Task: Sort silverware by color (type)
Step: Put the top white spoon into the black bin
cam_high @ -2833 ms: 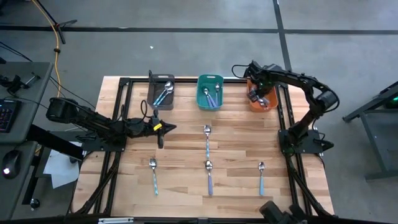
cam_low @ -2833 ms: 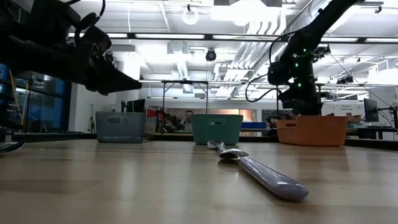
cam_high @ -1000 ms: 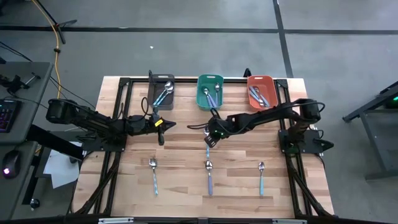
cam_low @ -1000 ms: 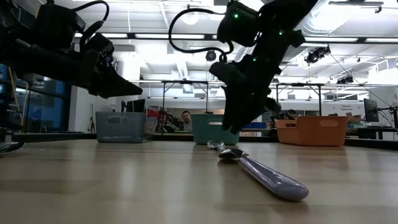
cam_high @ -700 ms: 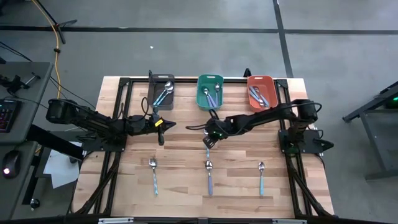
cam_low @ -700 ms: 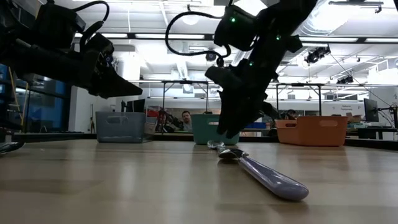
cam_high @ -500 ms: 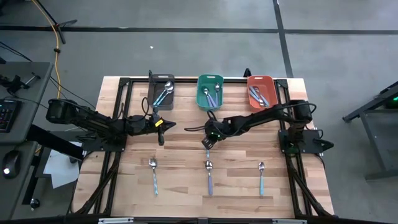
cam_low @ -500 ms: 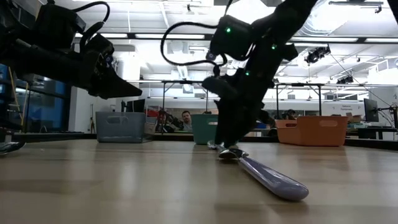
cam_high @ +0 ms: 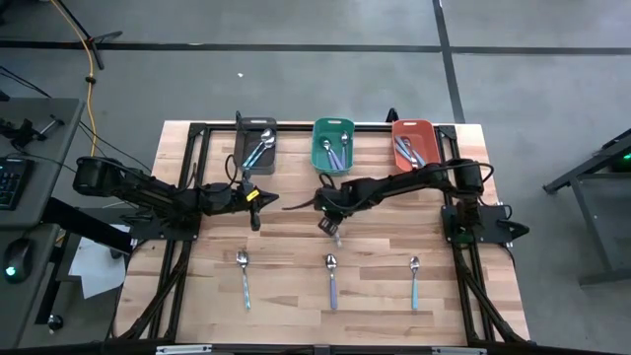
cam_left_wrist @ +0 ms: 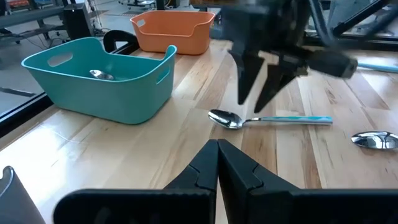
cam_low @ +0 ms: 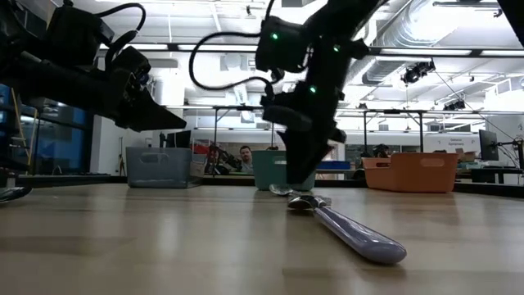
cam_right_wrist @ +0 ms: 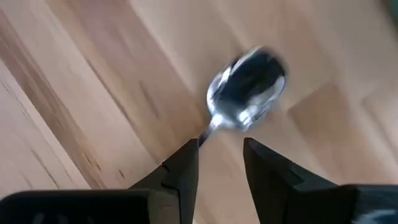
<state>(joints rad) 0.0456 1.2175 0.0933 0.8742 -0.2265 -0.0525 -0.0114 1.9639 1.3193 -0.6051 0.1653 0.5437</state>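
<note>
Teal-handled spoon (cam_left_wrist: 267, 119) lies on the bench (cam_high: 394, 247) under the right gripper (cam_right_wrist: 221, 163), fingers spread astride its neck; left gripper (cam_left_wrist: 217, 163) closed.

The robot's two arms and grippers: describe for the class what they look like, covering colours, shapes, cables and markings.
Both arms are dark, jointed and slim, with black cables looping alongside. The left gripper ends in two black fingers tapering to a wedge, with a yellow mark behind them. The right gripper has matching black pointed fingers and small green lights on its wrist.

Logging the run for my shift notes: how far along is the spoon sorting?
Done: spoons lie in the grey bin, teal bin and orange bin. In hand: the right tool, open, straddles the teal-handled spoon. Left: three spoons in the front row. The left tool waits, shut.
</note>
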